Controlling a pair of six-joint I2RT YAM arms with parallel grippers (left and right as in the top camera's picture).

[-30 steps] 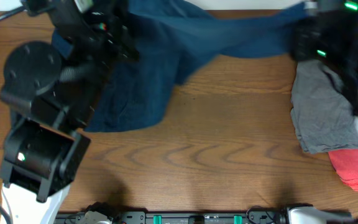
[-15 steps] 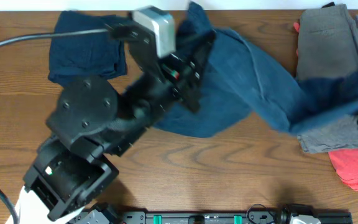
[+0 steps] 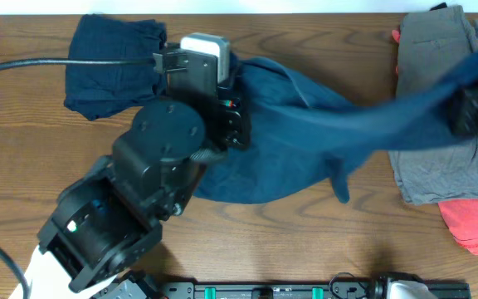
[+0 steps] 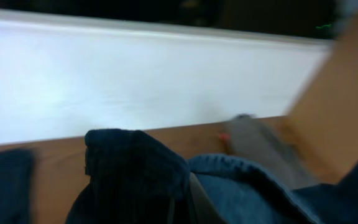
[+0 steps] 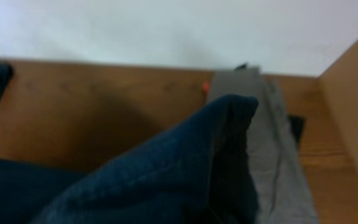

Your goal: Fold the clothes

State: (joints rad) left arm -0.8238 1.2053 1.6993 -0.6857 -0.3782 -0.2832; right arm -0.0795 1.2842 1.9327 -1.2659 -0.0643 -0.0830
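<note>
i am holding the navy shorts [image 3: 305, 141] up between my two arms. my left fingers [image 3: 237, 98] are pressed together on a bunch of the cloth near the back middle of the tabletop [image 3: 305, 249], and my right fingers [image 3: 469, 110] are pinching another part at the right side, above the grey trousers [image 3: 434, 174]. in both wrist views the dark fabric is covering the fingers, so i am judging the grip mostly from how the shorts are stretching from one arm to the other. the lower part is hanging down in the air above the tabletop beside the left arm. a folded navy piece [image 3: 110, 66] is lying at the back left, well apart, and a coral-pink piece [image 3: 471, 224] is lying just beside the grey trousers at the front right. the shorts seem soft, light and limp, so they are sagging wherever i am not holding them, and thin cloth can slip out of a small pinch. i think the best hold is on a thick stitched edge, like the waistband or a hem corner. the picture is too blurred to tell which edge i have. i am also thinking the hanging part could drag on the grey trousers.
</note>
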